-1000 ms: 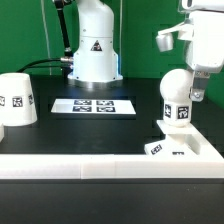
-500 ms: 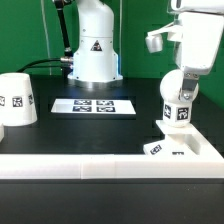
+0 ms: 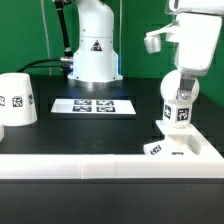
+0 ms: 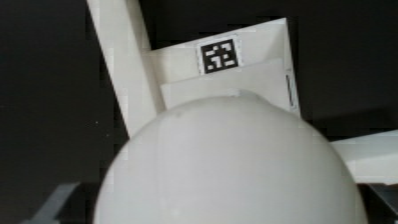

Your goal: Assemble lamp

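Hold the bulb [image 3: 178, 100] upright on the base [image 3: 186, 150], at the exterior view's right toward the near edge of the desk [image 3: 60, 128], turning squarely about its neck. The fingers [image 3: 193, 88] flanking its globe are clamped on it.

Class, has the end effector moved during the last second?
Yes. The end effector has shifted toward the exterior view's left, nearer the marker board.
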Controlling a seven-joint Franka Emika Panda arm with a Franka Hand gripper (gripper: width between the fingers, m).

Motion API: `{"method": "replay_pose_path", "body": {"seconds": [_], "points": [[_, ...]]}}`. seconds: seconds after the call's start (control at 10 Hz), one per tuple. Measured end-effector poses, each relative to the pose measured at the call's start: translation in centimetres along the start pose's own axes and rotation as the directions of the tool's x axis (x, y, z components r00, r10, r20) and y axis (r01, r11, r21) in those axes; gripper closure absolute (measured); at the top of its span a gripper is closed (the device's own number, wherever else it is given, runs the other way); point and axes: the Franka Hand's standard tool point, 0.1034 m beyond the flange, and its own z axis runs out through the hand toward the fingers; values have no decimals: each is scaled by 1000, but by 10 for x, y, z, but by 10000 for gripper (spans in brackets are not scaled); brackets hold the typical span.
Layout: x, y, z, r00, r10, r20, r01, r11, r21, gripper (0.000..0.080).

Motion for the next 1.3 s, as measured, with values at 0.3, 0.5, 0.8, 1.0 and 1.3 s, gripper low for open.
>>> {"method": "replay_pose_path", "body": {"seconds": [0.3,0.5,0.8,1.0,1.3], "points": [[0,-3,0,971,241,-6,-241,971,1,223],[2,-6,0,878,479,-4,-479,878,4,223],[4,-6,-1,704,711,-3,-711,704,4,222],[2,-5,-1,620,784,-4,-784,620,4,222],[0,-4,0,444,896,-2,-896,444,2,222]]}}
